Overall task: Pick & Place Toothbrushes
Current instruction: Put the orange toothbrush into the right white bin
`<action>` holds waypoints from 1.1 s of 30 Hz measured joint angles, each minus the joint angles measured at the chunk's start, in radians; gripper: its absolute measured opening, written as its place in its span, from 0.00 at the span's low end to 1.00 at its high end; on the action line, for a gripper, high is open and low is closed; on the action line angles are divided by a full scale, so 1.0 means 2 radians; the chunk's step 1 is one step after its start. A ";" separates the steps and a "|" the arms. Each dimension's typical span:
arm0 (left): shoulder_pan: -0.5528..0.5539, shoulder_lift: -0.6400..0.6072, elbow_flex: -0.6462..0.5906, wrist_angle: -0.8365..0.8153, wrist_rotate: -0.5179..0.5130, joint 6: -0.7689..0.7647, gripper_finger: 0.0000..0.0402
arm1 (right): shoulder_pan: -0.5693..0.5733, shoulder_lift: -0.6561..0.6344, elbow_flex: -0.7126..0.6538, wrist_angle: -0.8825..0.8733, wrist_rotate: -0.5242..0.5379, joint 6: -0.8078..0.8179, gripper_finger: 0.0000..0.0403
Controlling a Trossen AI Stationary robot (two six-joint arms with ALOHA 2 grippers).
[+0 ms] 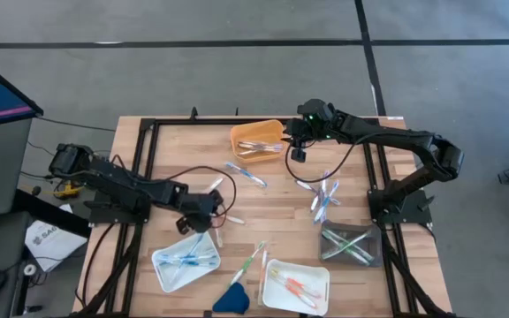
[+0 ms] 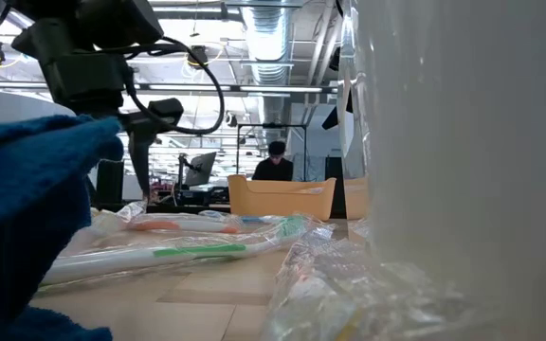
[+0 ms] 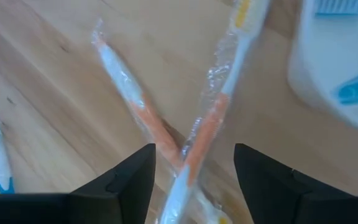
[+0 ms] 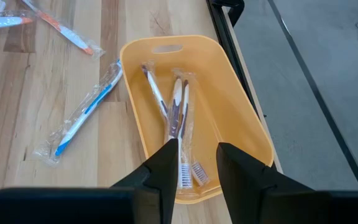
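Two orange-and-white wrapped toothbrushes (image 3: 219, 106) (image 3: 126, 87) lie crossed on the wooden table. My left gripper (image 3: 194, 177) (image 1: 203, 215) hangs open over their crossing, one finger on either side, next to the white tray (image 1: 184, 259) that holds blue toothbrushes. My right gripper (image 4: 197, 171) (image 1: 297, 152) stands open above the near end of the orange tray (image 4: 241, 93), with nothing between its fingers. Three purple-and-white toothbrushes (image 4: 178, 109) lie on that tray's floor. A blue toothbrush (image 4: 86, 112) lies flat on the table beside the orange tray.
A second white tray (image 1: 297, 284) holds orange toothbrushes; a dark tray (image 1: 352, 243) holds green ones. Loose toothbrushes lie at centre right (image 1: 325, 199) and near the front (image 1: 253, 261). A blue cloth (image 1: 232, 300) sits at the front edge. A black frame (image 1: 148, 150) borders the table.
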 joint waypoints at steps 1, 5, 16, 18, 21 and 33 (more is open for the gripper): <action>0.002 0.000 0.000 0.003 0.002 0.000 0.52 | 0.000 0.000 0.000 0.000 0.000 0.000 0.26; 0.015 0.000 0.000 0.010 0.019 0.001 0.51 | 0.000 0.000 0.000 0.000 0.000 0.000 0.26; 0.022 0.000 -0.037 0.046 0.037 0.002 0.48 | 0.000 0.000 0.000 0.000 0.000 0.000 0.26; 0.022 0.000 -0.037 0.059 0.037 0.001 0.48 | 0.000 0.000 0.000 0.000 0.000 0.000 0.26; 0.022 0.000 -0.037 0.068 0.037 0.001 0.47 | 0.000 0.000 0.000 0.000 0.000 0.000 0.26; 0.031 0.035 -0.036 0.088 0.043 0.000 0.40 | 0.000 0.000 0.000 0.000 0.000 0.000 0.26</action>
